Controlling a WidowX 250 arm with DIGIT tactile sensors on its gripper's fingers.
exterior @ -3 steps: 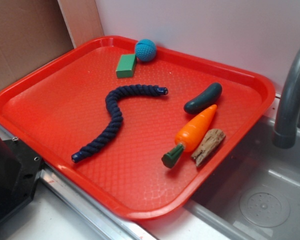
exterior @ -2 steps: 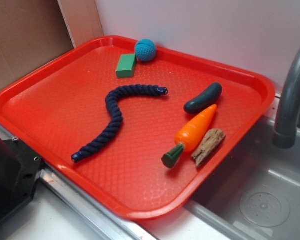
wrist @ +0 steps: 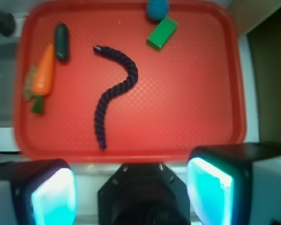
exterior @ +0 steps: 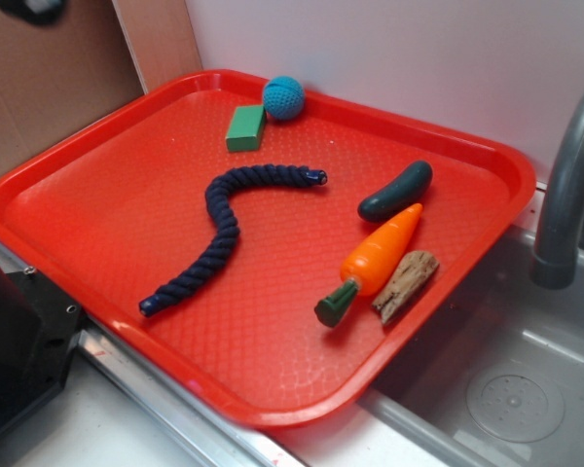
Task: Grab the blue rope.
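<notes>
The blue rope [exterior: 219,229] lies in an S-curve in the middle of the red tray [exterior: 107,195], free of everything else. In the wrist view the rope [wrist: 117,96] runs from a capped end at the top to an end near the tray's near rim [wrist: 131,154]. My gripper [wrist: 131,192] is open and empty, its two cyan pads [wrist: 54,199] far apart, high above the near edge of the tray and well short of the rope. In the exterior view only a dark blurred bit [exterior: 29,8] shows at the top left corner.
On the tray stand a light blue ball [exterior: 283,97], a green block [exterior: 245,127], a dark green cucumber [exterior: 396,191], an orange carrot [exterior: 375,258] and a wood piece [exterior: 405,284]. A grey faucet [exterior: 565,185] and sink [exterior: 516,389] are on the right. The black robot base [exterior: 19,341] is front left.
A dark blurred part has come into the top left corner of the exterior view. The rope and the other things on the tray have not moved.
</notes>
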